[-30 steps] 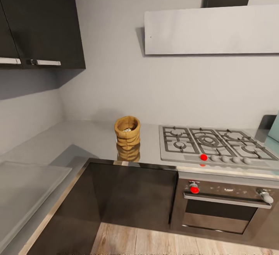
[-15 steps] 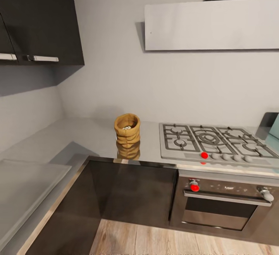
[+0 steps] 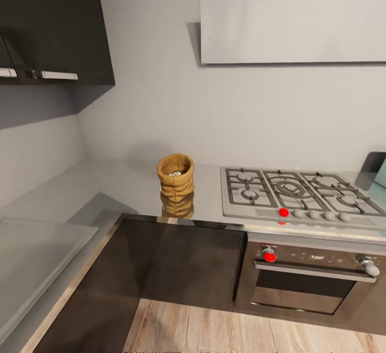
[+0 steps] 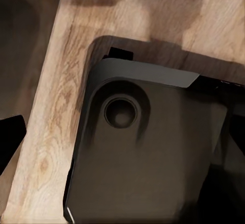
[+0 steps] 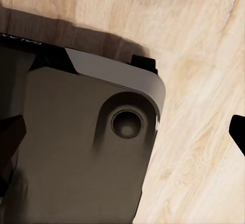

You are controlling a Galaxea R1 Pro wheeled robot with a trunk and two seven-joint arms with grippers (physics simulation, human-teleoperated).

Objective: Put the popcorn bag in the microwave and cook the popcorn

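The popcorn bag (image 3: pixel 175 177), a small tan crumpled sack with whitish kernels at its open top, stands upright on the grey countertop (image 3: pixel 115 192) just left of the gas hob. A pale mint sliver of the microwave (image 3: pixel 382 173) shows at the head view's right edge, on the counter past the hob. In its wrist view my left gripper (image 4: pixel 122 137) hangs open over my dark base and the wooden floor. My right gripper (image 5: pixel 125 134) is likewise open above the base, its dark fingertips (image 5: pixel 10 142) at the picture's edges. Both are far from the bag.
A gas hob (image 3: pixel 292 192) with grates sits right of the bag, above a built-in steel oven (image 3: pixel 308 278) with red-marked knobs. Dark cabinet fronts (image 3: pixel 187 262) form an L-shaped corner. Upper cabinets (image 3: pixel 53 21) and a grey hood (image 3: pixel 292 26) hang above. Wooden floor (image 3: pixel 214 331) lies ahead.
The whole head picture has shifted slightly, so the camera has moved; the bag, hob and oven keep their places on the counter.
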